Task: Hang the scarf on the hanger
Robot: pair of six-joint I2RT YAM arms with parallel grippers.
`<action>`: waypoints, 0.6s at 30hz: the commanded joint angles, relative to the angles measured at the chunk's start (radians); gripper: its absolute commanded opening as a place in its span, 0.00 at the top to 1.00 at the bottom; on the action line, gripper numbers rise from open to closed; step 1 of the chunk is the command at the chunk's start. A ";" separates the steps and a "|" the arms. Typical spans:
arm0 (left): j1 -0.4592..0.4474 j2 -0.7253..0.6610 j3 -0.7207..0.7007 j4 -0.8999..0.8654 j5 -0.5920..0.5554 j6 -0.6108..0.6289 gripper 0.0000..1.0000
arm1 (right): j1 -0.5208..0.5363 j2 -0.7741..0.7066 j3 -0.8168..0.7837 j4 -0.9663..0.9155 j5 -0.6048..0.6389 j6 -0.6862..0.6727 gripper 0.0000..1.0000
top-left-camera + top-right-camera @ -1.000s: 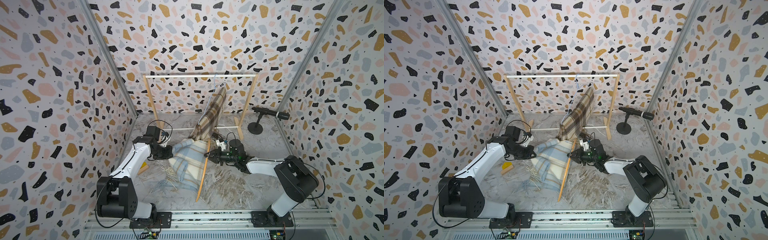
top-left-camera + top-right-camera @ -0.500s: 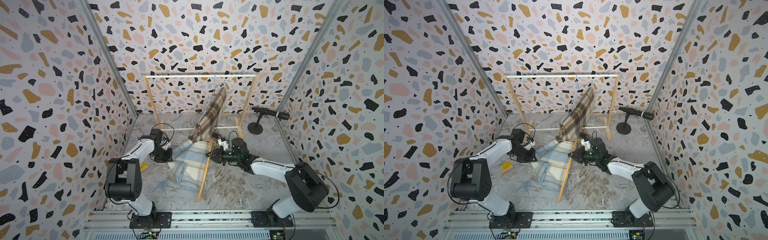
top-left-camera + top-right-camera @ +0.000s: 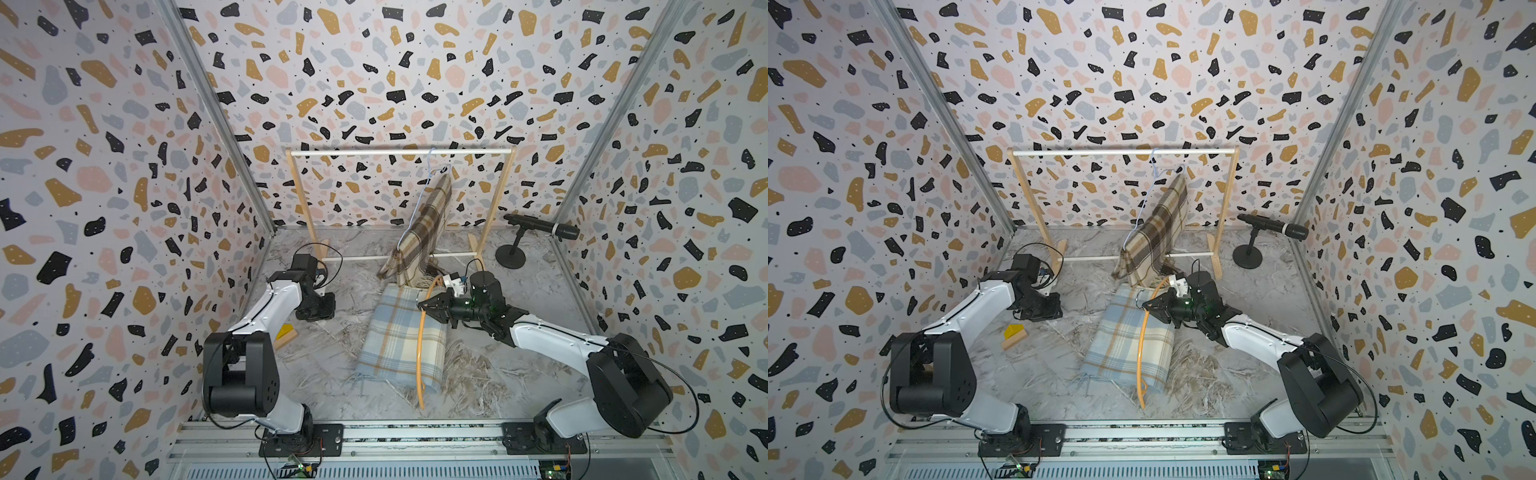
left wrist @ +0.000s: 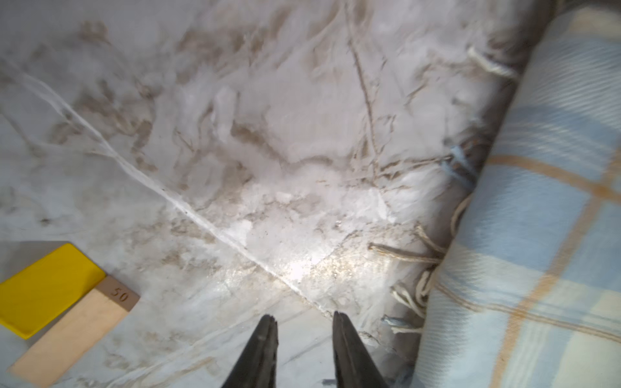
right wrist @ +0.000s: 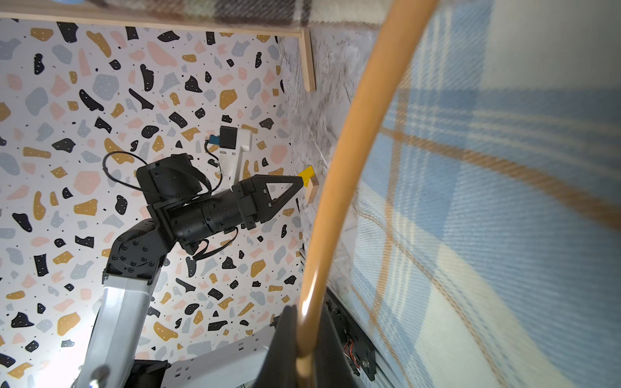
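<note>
Right gripper: clamped on the orange hanger.
Blue scarf: draped through the hanger, its ends reaching the floor.
Left gripper: slightly parted, empty, beside the scarf's fringe.
Behind: rack, brown scarf, microphone.
Nearby: yellow block touching wooden block.
</note>
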 commanded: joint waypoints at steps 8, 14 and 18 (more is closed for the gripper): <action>-0.107 -0.294 0.023 0.041 0.307 -0.150 0.56 | -0.052 -0.139 0.266 -0.282 0.004 -0.059 1.00; -0.273 -0.448 -0.035 0.160 0.311 -0.300 0.47 | -0.070 -0.115 0.348 -0.298 -0.024 -0.048 1.00; -0.280 -0.443 -0.162 0.237 0.299 -0.396 0.42 | -0.104 -0.119 0.367 -0.313 -0.055 -0.082 1.00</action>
